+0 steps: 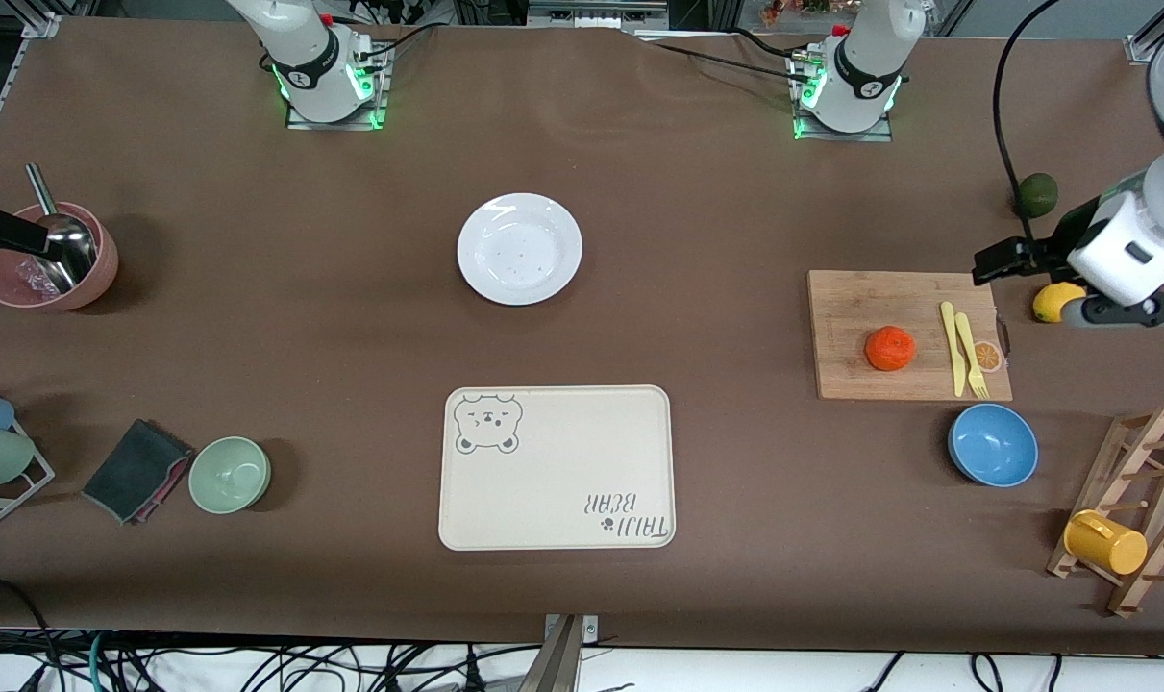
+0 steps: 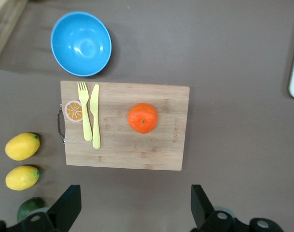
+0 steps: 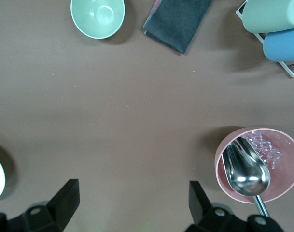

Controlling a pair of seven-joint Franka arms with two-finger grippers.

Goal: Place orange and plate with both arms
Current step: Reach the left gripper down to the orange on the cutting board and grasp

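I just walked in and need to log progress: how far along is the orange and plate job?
Done: nothing yet. The orange sits on the cutting board; the white plate lies on the bare table, farther from the front camera than the bear-print tray. In hand: nothing; the left gripper hangs open above the board's edge, the right gripper open beside the pink bowl. Left: picking up and placing both.

The table (image 1: 255, 317) wears a matt brown cloth-like cover. The plate (image 1: 519, 248) looks glossy and smooth, the orange (image 1: 890, 348) faintly bumpy. It rests on a wood-grain cutting board (image 1: 851, 308). The scoop (image 3: 245, 172) is shiny metal; the blue bowl (image 1: 993, 445) looks smooth plastic.
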